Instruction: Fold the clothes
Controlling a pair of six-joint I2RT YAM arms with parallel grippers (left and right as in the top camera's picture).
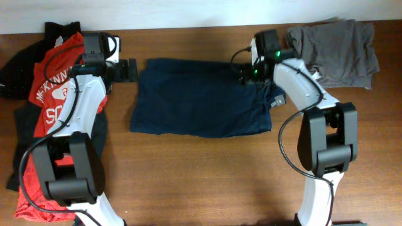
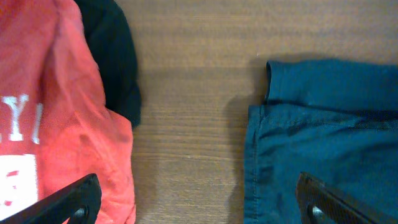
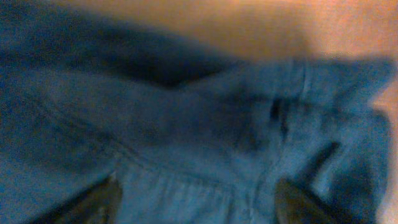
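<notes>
The dark navy shorts lie spread flat on the middle of the table. My left gripper is open and empty, over bare wood just left of the shorts' top left corner; in the left wrist view its fingers straddle the gap between the red T-shirt and the shorts. My right gripper is at the shorts' top right corner; its fingers are spread apart low over the navy cloth. The red T-shirt with white lettering and the black pieces lie at the left.
A plain grey garment lies crumpled at the back right corner. A black piece lies beside the red T-shirt in the left wrist view. Bare wood table runs along the front.
</notes>
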